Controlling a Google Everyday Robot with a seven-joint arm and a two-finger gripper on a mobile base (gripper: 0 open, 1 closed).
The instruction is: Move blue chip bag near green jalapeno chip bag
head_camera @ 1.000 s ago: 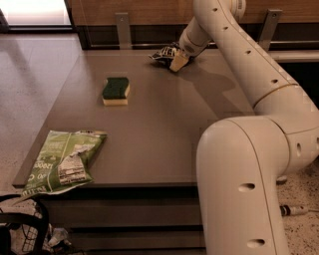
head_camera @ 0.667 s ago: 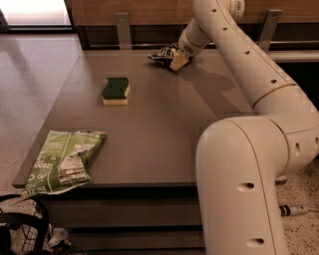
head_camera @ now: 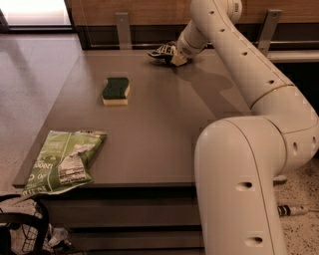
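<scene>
Camera view: gripper [head_camera: 175, 57] at far edge of table [head_camera: 164, 124] against blue chip bag [head_camera: 160, 51], grasp can't tell, green jalapeno chip bag [head_camera: 62, 162] well apart at near-left corner, sponge [head_camera: 115, 90] between.

You have just one camera view here. It looks from high up, from the robot's own side, down and forward across the tabletop [head_camera: 164, 124]. The near edge of the tabletop sits low in the view. The far edge sits up by the top, against a wooden wall [head_camera: 149, 10]. The robot's arm [head_camera: 239, 189] is very close to the camera and fills the lower right. It reaches to the far end, where the tool [head_camera: 174, 56] looks small, near the top middle, at the blue chip bag [head_camera: 160, 51]. The green jalapeno chip bag [head_camera: 62, 162] lies close to the camera at the near left corner. The floor [head_camera: 30, 74] shows along the left side.
</scene>
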